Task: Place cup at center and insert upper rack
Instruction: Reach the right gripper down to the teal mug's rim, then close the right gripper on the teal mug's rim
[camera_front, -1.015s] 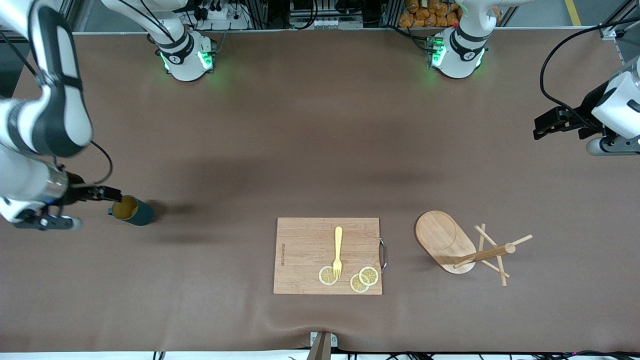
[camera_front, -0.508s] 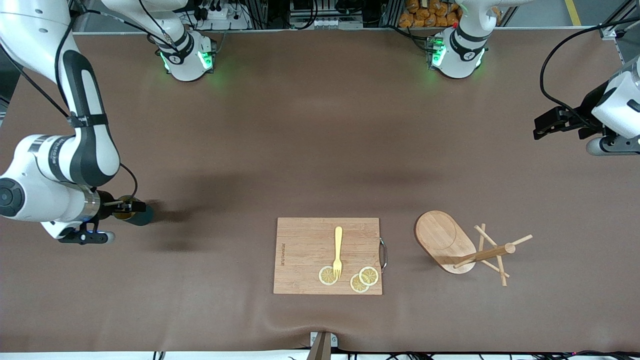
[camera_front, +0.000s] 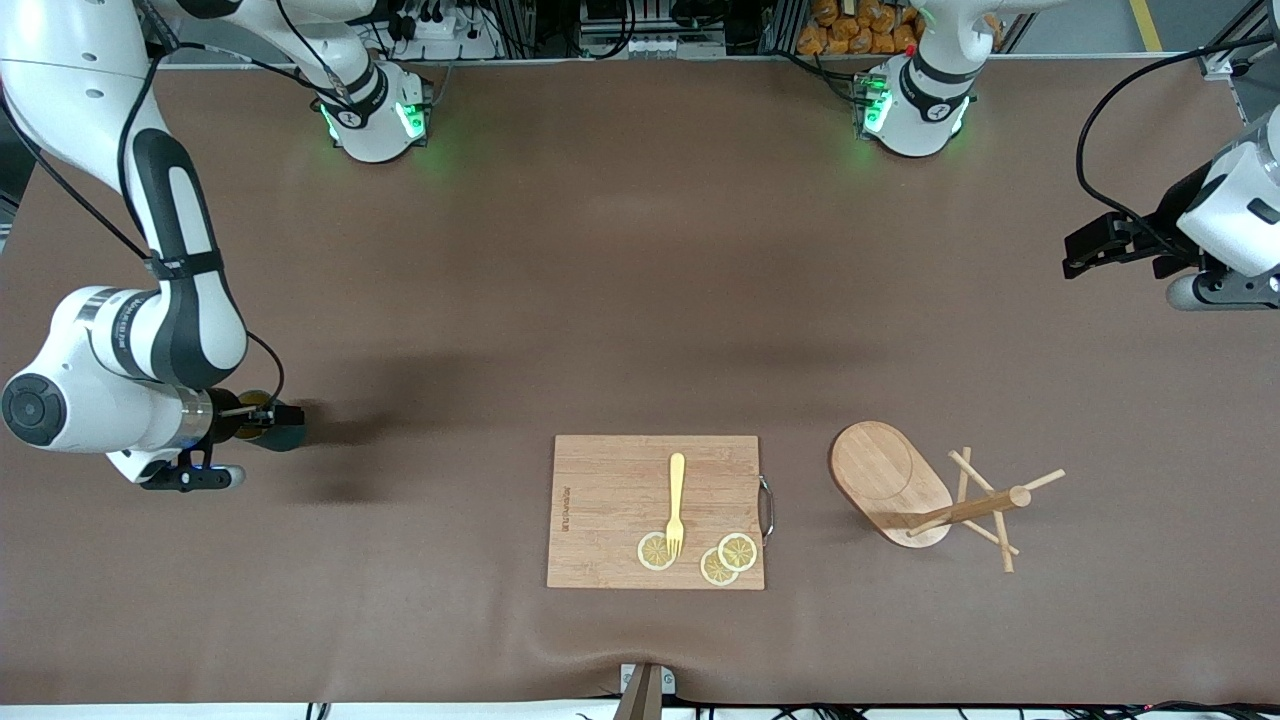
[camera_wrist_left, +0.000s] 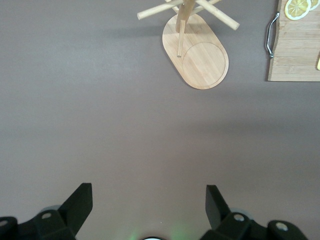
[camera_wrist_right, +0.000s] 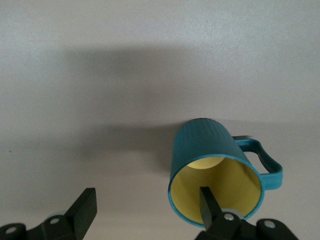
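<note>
Brown table (camera_front: 620, 300); right wrist view alone shows open jaws straddling cup (camera_wrist_right: 210, 150) rim

- Table (camera_front: 620, 260): covered edge to edge with a plain brown mat, matte finish; soft shadows fall across its middle band.
- Mat edge nearest the front camera shows a shallow wrinkle beside a small metal bracket (camera_front: 645, 685).
- A white strip with dark cables (camera_front: 1000, 712) runs along that nearest edge.
- Along the table's farthest edge: aluminium framing, cable bundles and a white power strip (camera_front: 440, 25).
- Orange packets (camera_front: 860, 25) are stacked there too.
- Grey floor with a yellow line (camera_front: 1145, 22) shows toward the left arm's end.
</note>
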